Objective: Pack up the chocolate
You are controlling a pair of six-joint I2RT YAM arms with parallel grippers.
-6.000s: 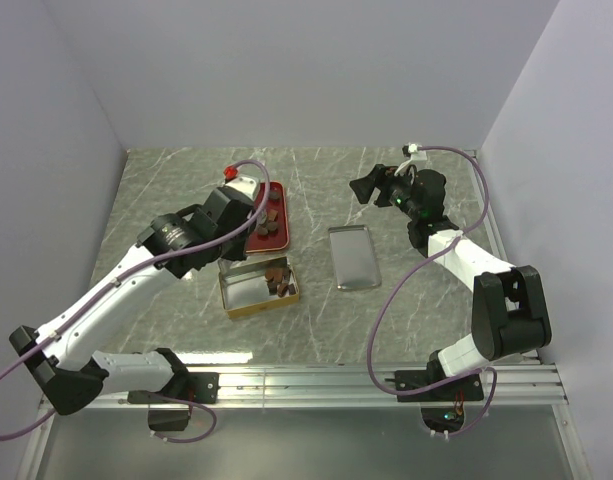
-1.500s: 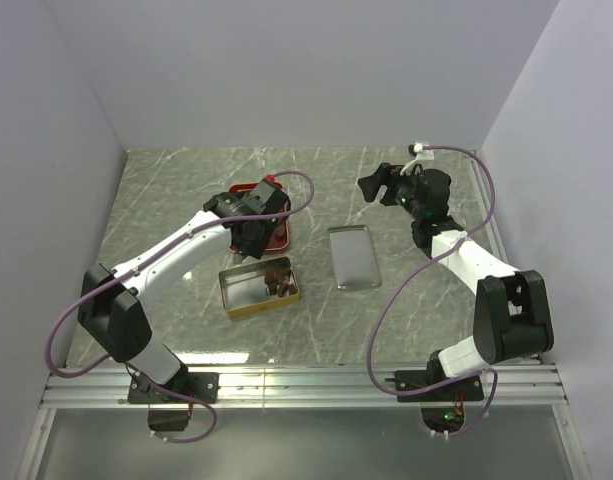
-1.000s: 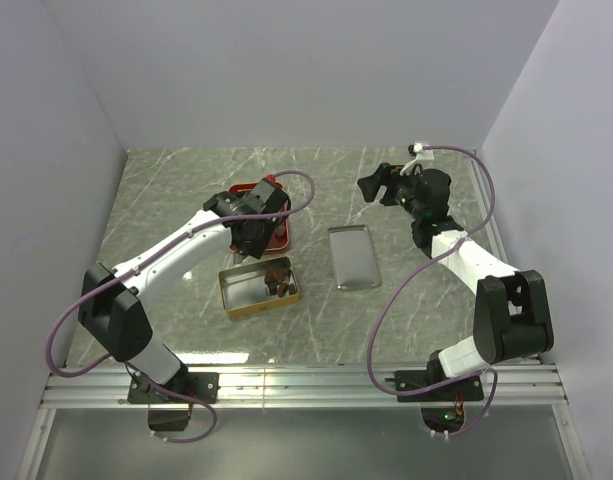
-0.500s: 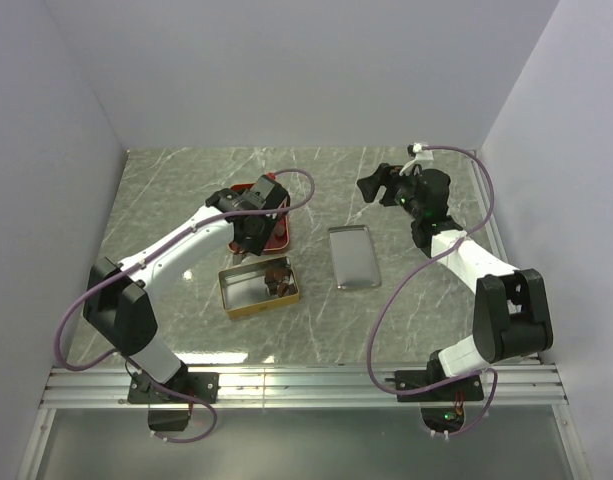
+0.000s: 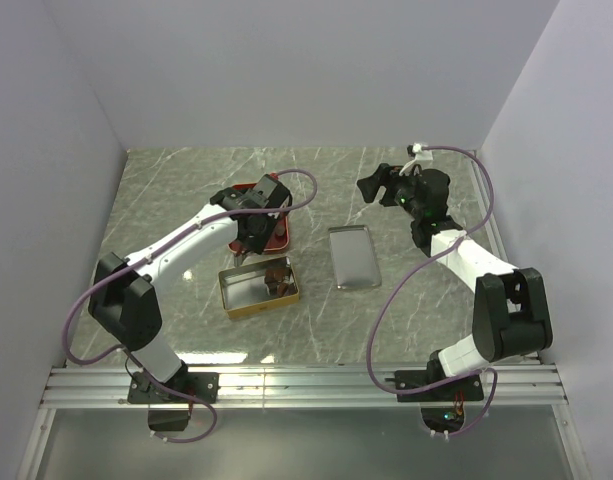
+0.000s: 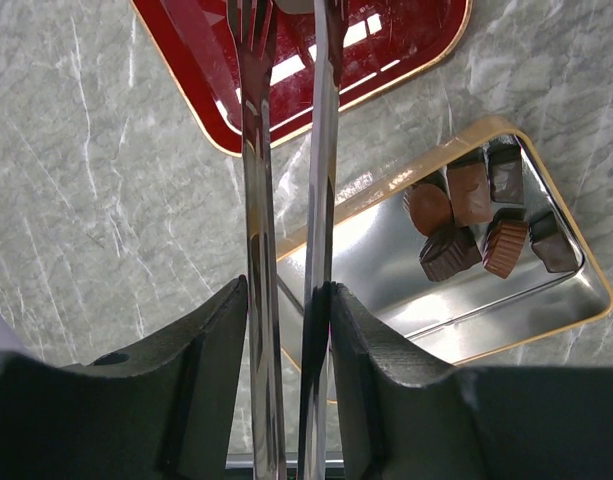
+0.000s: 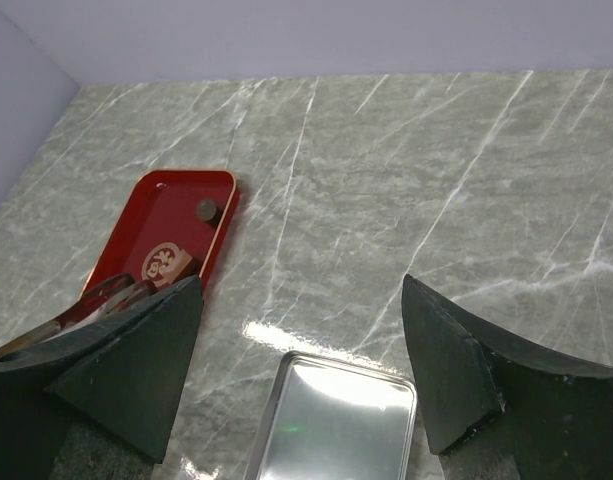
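Inside the gold tin (image 6: 386, 285), toward its right end, six pieces of chocolate (image 6: 448, 250) are gathered in a loose cluster, some dark brown and some lighter. The rest of the tin's shiny floor is bare. Just beyond the tin the red tray (image 6: 396, 40) is seen, and in the right wrist view one small dark piece (image 7: 206, 209) lies on it near its far edge. Over tin and tray, the left tool (image 6: 286, 290) is closed narrowly on a pair of metal tongs (image 6: 256, 150), whose blades reach out over the tray. Whether anything is pinched at their tips cannot be told. A silver lid (image 5: 353, 257) lies on the grey marbled worktop (image 5: 186, 180), to the right of the tin and apart from it. Beyond the lid, the right tool (image 5: 371, 185) is held spread wide with nothing in it.
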